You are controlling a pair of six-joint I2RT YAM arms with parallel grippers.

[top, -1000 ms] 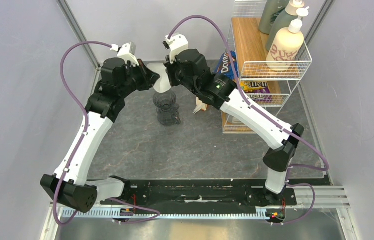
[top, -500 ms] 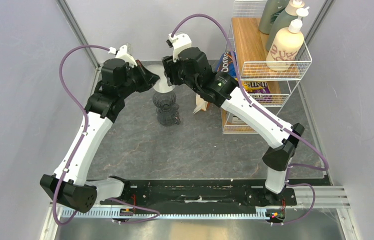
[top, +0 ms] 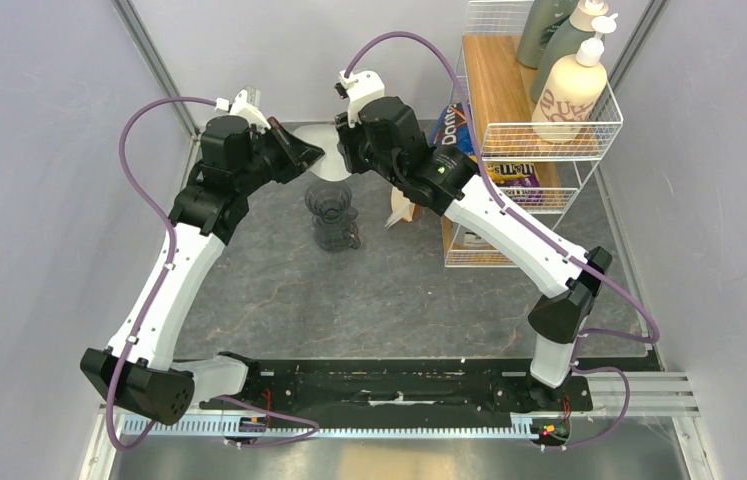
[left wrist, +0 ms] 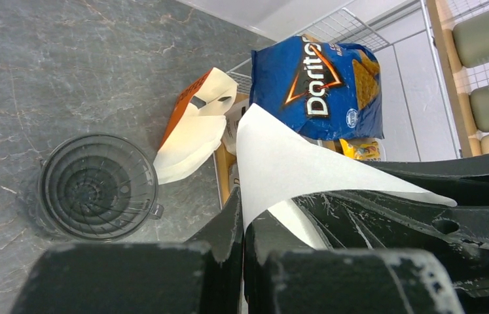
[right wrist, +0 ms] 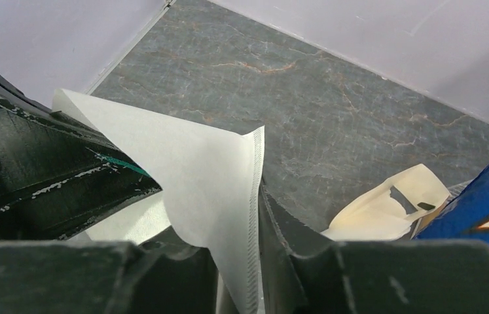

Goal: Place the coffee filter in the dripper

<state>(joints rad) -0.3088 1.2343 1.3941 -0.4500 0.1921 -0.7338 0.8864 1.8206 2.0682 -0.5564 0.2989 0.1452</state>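
Note:
The coffee filter (top: pixel 325 166), a thin white paper cone, hangs in the air between my two grippers at the back of the table. My left gripper (top: pixel 306 155) is shut on one edge of it (left wrist: pixel 242 219); the filter (left wrist: pixel 294 163) spreads up and right from the jaws. My right gripper (top: pixel 345 150) is closing on its seamed edge (right wrist: pixel 254 222); the filter (right wrist: pixel 196 157) opens to the left. The dripper (top: pixel 330 204), dark and ribbed, stands on the table just in front of and below the filter. In the left wrist view the dripper (left wrist: pixel 97 186) is empty.
A beige-and-white wedge packet (top: pixel 400 210) lies right of the dripper, and also shows in both wrist views (left wrist: pixel 196 131) (right wrist: pixel 385 203). A blue Doritos bag (left wrist: pixel 320 85) leans in the wire rack (top: pixel 549 140) at the back right, which also holds bottles (top: pixel 569 90).
Both grippers have barely moved with the filter between them. The dripper has not moved.

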